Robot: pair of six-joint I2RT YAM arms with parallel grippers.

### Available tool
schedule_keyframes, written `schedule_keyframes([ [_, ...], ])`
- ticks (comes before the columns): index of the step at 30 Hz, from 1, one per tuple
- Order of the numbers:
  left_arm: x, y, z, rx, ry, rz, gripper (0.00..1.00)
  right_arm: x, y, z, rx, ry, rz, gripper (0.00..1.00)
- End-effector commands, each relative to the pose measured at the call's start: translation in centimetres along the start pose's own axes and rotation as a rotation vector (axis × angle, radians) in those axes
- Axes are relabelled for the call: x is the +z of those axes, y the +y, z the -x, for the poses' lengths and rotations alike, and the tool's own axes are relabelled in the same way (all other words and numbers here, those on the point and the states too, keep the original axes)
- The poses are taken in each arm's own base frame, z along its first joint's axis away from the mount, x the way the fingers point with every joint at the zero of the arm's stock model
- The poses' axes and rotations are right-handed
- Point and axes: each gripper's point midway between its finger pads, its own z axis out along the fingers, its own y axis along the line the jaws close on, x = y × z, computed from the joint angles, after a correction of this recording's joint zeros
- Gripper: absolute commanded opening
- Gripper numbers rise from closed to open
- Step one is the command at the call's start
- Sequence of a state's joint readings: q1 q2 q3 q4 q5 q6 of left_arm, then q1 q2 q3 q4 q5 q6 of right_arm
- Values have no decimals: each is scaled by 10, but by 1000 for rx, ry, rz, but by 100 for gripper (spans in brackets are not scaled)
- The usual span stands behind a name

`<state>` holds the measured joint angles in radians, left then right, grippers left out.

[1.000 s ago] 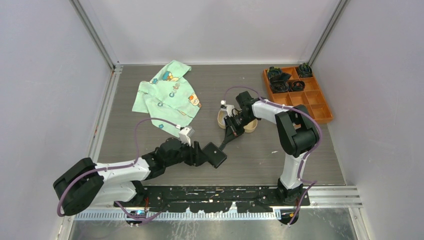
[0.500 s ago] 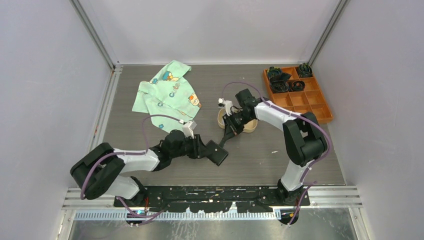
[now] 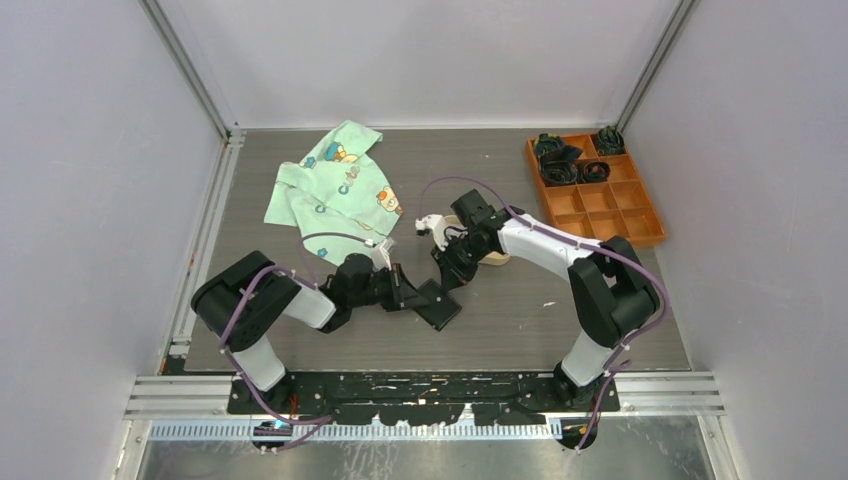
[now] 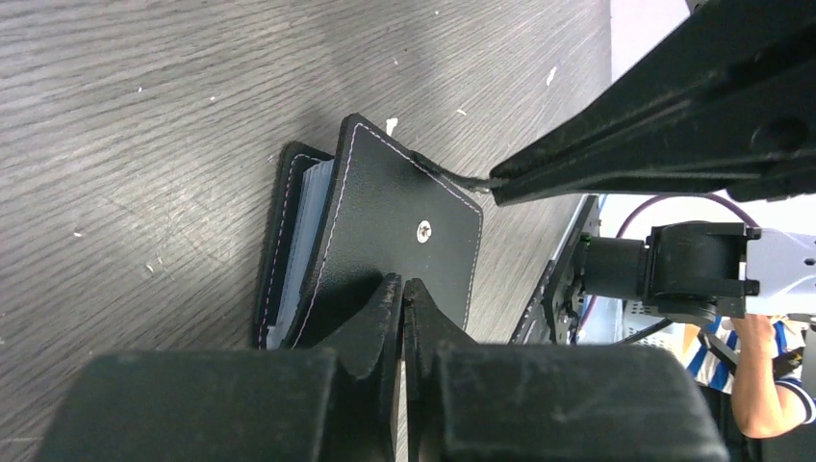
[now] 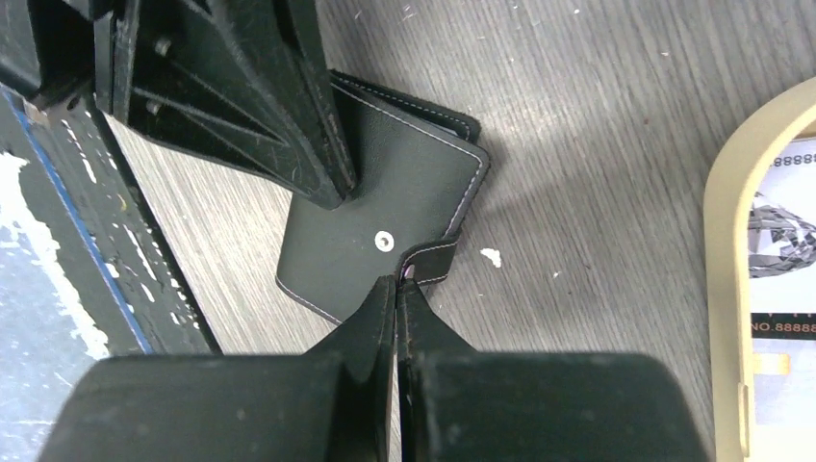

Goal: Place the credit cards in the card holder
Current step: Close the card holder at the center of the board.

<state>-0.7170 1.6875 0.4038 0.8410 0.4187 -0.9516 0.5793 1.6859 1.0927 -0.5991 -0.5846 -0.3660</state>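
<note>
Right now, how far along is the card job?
Done: no card visibly loaded. In hand: left claw pressing on the card holder cover, right claw pinching its snap tab, apparently to open it. Left: the credit cards lie in the beige tray and all need inserting.

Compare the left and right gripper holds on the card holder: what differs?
The left gripper presses on the card holder's cover; the right gripper pinches its snap tab. In the top view the left gripper reaches in from the left, the right gripper from the beige tray side. Both are shut on the same holder.
</note>
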Motion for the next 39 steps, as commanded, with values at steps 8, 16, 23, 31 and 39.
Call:
schedule_keyframes([
  [8,3,-14,10,-1,-29,-76,1,-3,4,6,-257,9,-129,1],
  [16,4,-13,7,-10,-23,-85,0,7,10,4,-326,40,-163,1],
  [23,3,-13,6,-14,-23,-90,0,13,15,3,-361,56,-166,1],
  [31,3,-12,4,-21,-22,-90,0,16,19,5,-368,53,-174,1],
  [39,3,-9,3,-27,-23,-88,0,19,23,7,-369,51,-174,1],
])
